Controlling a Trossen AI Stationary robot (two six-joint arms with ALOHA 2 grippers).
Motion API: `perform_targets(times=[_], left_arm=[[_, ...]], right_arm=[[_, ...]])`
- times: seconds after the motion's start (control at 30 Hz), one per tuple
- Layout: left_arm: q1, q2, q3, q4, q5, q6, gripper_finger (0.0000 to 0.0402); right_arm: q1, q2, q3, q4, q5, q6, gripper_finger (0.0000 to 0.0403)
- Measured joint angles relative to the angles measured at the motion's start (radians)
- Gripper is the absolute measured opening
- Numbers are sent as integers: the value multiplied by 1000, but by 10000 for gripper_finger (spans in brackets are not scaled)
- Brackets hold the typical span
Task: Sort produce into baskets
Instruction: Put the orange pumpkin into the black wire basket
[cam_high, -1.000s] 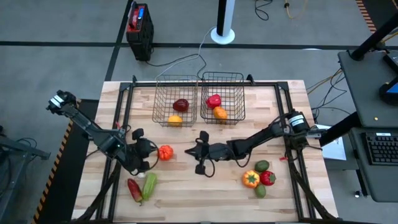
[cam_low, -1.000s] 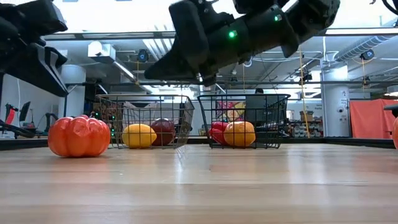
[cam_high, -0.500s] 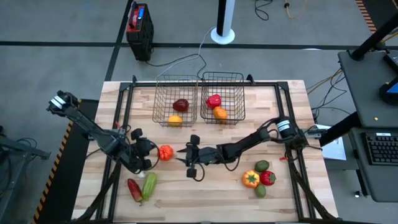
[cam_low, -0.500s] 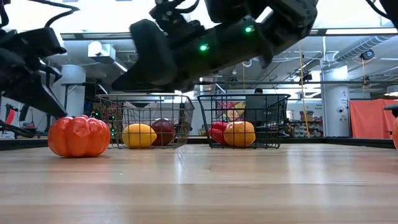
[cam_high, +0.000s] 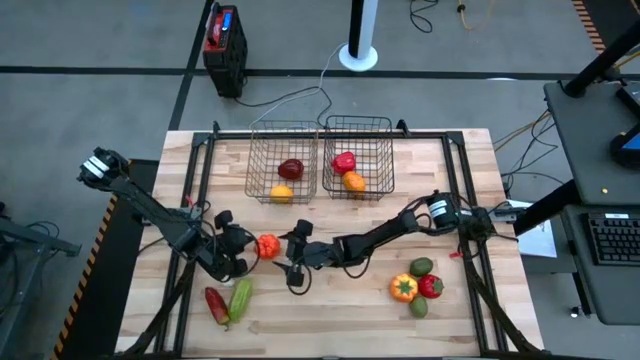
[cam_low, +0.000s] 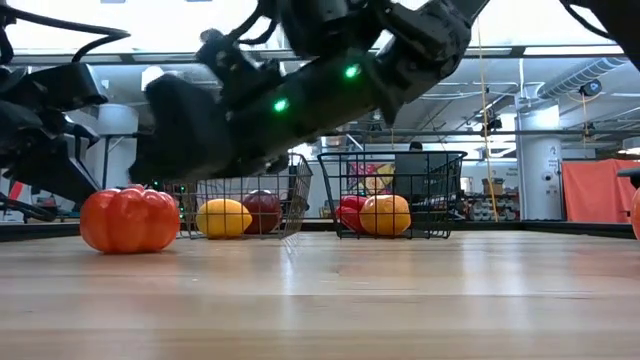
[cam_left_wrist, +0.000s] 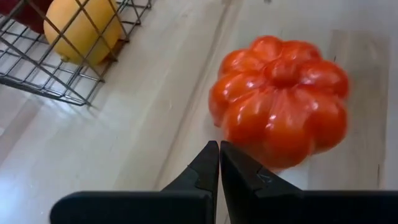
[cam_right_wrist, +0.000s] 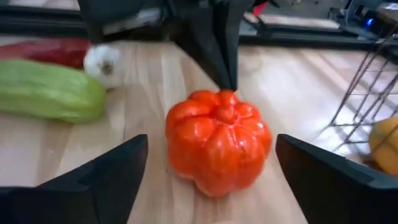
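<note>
My right claw (cam_right_wrist: 211, 180) is wide open and empty, with the orange-red pepper (cam_right_wrist: 217, 140) on the tabletop (cam_high: 450, 170) just in front. My left claw (cam_left_wrist: 219, 163) is closed tight, empty, beside it.

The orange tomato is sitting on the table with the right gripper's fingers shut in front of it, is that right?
Not quite. The orange tomato is on the table, but the right gripper has its fingers wide open, one on each side, as the right wrist view shows.
</note>
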Motion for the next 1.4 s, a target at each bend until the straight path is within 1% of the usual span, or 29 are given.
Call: perform_targets(times=[0.13, 0.5, 0.7, 0.83, 0.9, 1.13, 1.3, 1.4], left_arm=[[0, 23, -1, 31, 1, 0, 0], [0, 125, -1, 134, 29, 2, 0], [0, 181, 0, 184, 31, 2, 0], [-1, 201, 7, 187, 34, 1, 0], [-1, 205, 11, 189, 34, 1, 0], [-1, 204, 29, 183, 46, 23, 0], [-1, 204, 38, 168, 48, 24, 0], [0, 199, 57, 132, 62, 20, 0]], right_arm=[[-2, 40, 34, -21, 2, 0, 363], [-21, 94, 61, -22, 1, 30, 364], [-22, 96, 59, -22, -8, 8, 364], [-23, 96, 59, -22, -26, 6, 363], [-22, 96, 59, -22, -26, 7, 355], [-22, 96, 58, -24, -29, 8, 308], [-22, 94, 58, -24, -30, 12, 302], [-22, 85, 58, -39, -36, 18, 302]])
